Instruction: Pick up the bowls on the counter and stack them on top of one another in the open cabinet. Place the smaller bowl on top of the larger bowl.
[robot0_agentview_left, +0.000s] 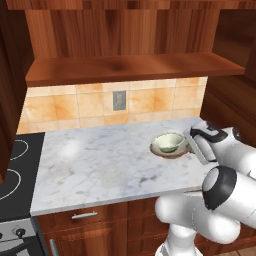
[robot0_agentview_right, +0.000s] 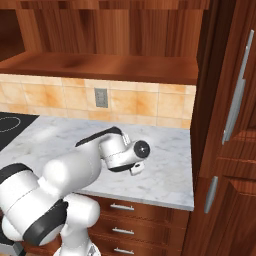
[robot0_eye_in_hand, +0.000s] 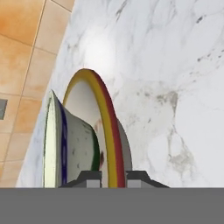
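The smaller bowl (robot0_agentview_left: 168, 141), cream-green, sits inside the larger tan-brown bowl (robot0_agentview_left: 173, 152) toward the right on the marble counter (robot0_agentview_left: 100, 160). My gripper (robot0_agentview_left: 191, 146) comes in from the right at the larger bowl's rim. In the rolled hand view its two fingertips (robot0_eye_in_hand: 89, 177) stand on either side of the larger bowl's (robot0_eye_in_hand: 111, 131) yellow-red rim, close together and pinching it, with the smaller bowl (robot0_eye_in_hand: 70, 144) just beyond. Both bowls rest on the counter. The open cabinet's shelf board (robot0_agentview_left: 130, 67) hangs above. In the right base view my arm hides the bowls.
A black stovetop (robot0_agentview_left: 12, 165) borders the counter on the left. A wall outlet (robot0_agentview_left: 119, 100) sits in the tiled backsplash. A tall wooden cabinet (robot0_agentview_right: 235, 125) closes off the counter's right end. Drawers (robot0_agentview_left: 85, 216) run below the slab.
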